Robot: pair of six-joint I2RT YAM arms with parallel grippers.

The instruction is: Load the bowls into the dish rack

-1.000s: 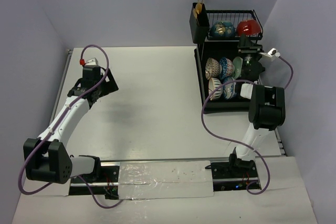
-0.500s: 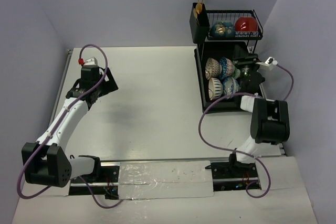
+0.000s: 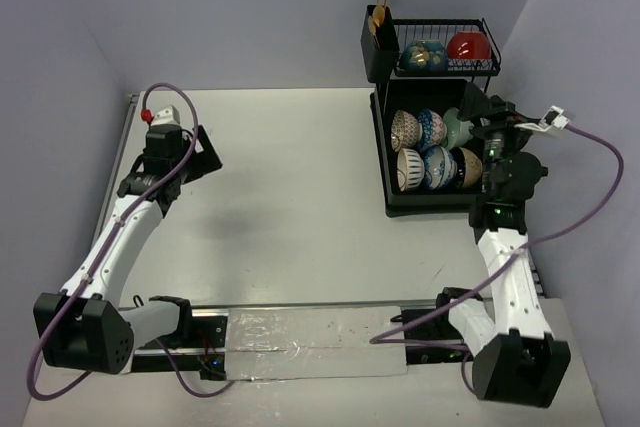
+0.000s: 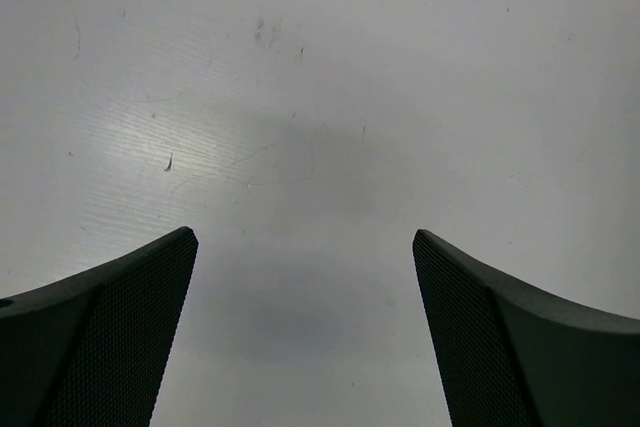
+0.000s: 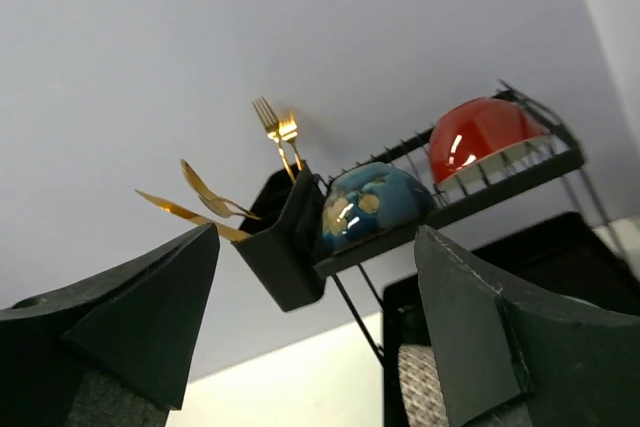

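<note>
Top external view: the bowls [image 3: 431, 129] are all in the dish rack [image 3: 381, 162], and both end effectors are empty.
Six bowls stand on edge in the lower tier, among them a mint green bowl [image 3: 456, 129] and a tan bowl [image 3: 466, 168]. A blue bowl [image 5: 372, 205] and a red bowl [image 5: 480, 137] lie upside down on the upper shelf. The right end effector [image 5: 316, 231], fingers wide apart, is at the rack's right edge. The left end effector [image 4: 304, 234], also spread, hangs over the table [image 4: 320, 67], well apart from the rack.
</note>
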